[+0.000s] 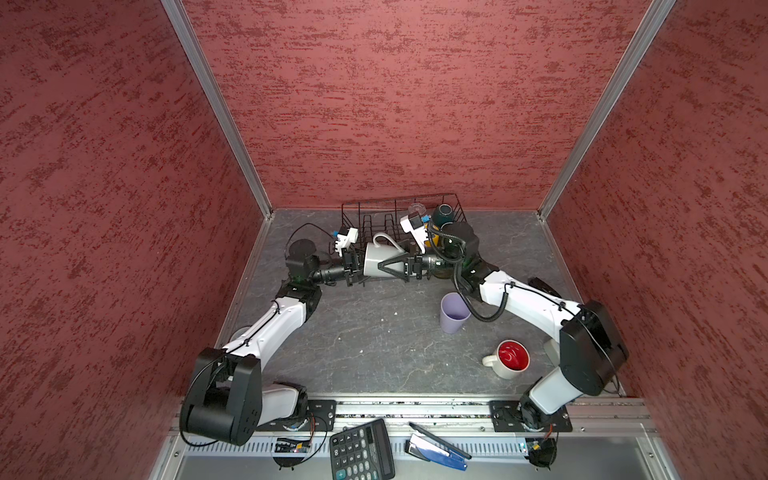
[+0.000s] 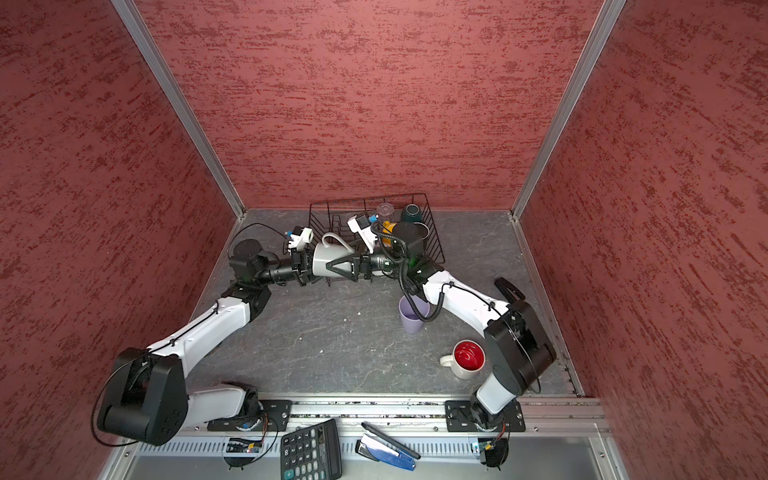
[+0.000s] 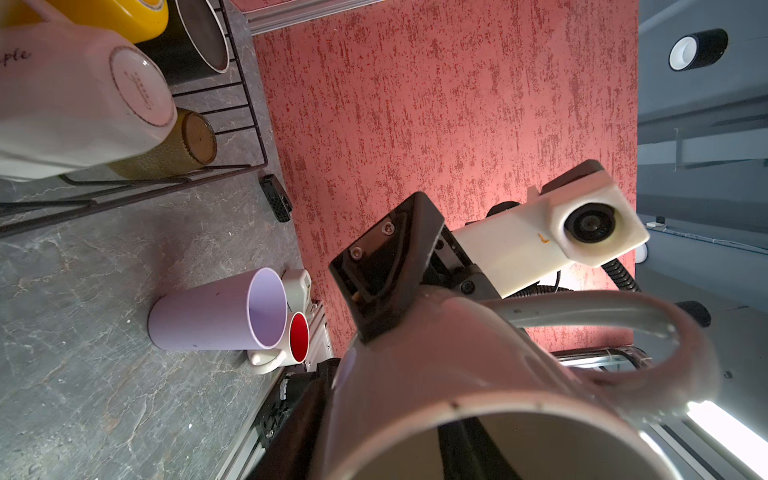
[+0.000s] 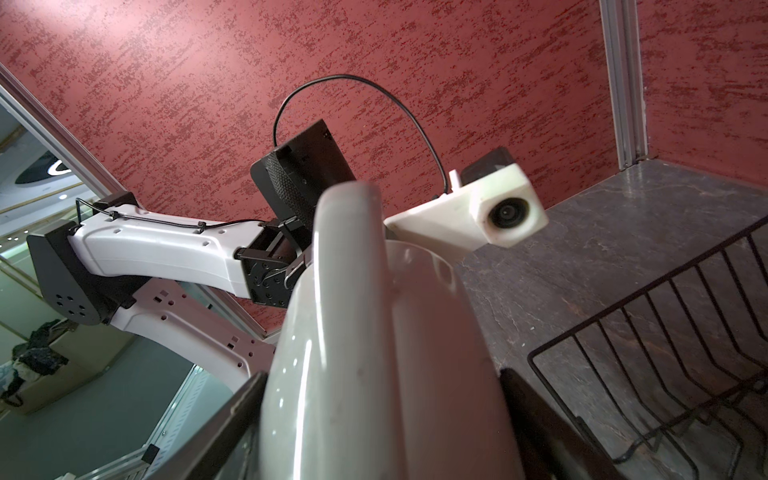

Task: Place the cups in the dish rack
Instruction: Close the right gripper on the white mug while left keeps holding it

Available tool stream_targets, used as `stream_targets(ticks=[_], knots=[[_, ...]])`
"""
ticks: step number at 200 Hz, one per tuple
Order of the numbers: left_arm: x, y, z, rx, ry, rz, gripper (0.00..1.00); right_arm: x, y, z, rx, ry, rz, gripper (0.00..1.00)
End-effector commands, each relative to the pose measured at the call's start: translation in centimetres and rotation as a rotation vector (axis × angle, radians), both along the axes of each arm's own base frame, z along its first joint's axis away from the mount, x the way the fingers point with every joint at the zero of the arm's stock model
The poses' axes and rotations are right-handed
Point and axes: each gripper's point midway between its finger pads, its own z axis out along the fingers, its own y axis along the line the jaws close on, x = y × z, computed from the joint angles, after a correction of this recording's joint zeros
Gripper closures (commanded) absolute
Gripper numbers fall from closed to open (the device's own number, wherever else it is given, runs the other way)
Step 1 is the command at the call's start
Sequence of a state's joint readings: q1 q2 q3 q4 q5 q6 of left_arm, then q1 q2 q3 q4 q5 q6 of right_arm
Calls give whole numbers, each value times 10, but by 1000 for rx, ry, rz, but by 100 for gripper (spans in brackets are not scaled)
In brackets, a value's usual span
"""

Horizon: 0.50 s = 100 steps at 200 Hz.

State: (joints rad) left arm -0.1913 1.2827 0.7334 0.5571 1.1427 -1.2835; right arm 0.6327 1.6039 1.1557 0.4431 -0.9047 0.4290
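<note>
A pale grey mug point(image 1: 380, 259) point(image 2: 328, 257) hangs sideways just in front of the dish rack point(image 1: 361, 208), between both arms. My right gripper point(image 1: 384, 266) point(image 4: 374, 415) is shut on its body, one finger on each side. My left gripper point(image 1: 359, 266) point(image 3: 374, 436) straddles the rim, one finger inside and one outside, jaws apart. The rack holds a teal mug point(image 1: 442, 215), a clear glass point(image 1: 417, 208), a white mug point(image 3: 75, 95), a yellow mug point(image 3: 104, 12), a black mug point(image 3: 199, 37) and an olive glass point(image 3: 183, 145). A lavender tumbler point(image 1: 454, 313) and a red-inside mug point(image 1: 511, 359) stand on the table.
Red walls close in the grey table point(image 1: 374, 353) on three sides. A small black block point(image 1: 544, 286) lies by the right wall. A calculator point(image 1: 361, 451), a pen and a blue stapler point(image 1: 436, 451) sit on the front ledge, beyond the arm bases.
</note>
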Motion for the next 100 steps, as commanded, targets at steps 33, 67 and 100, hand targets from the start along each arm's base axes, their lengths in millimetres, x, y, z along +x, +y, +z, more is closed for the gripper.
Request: stream_targets(ticks=[33, 67, 100], knots=[[1, 5, 18, -6, -76, 32, 61, -8, -7, 48, 79, -98, -28, 87], [1, 6, 24, -22, -91, 53, 90, -6, -2, 36, 62, -63, -9, 76], [0, 4, 27, -32, -104, 57, 100, 3, 3, 23, 34, -15, -20, 66]])
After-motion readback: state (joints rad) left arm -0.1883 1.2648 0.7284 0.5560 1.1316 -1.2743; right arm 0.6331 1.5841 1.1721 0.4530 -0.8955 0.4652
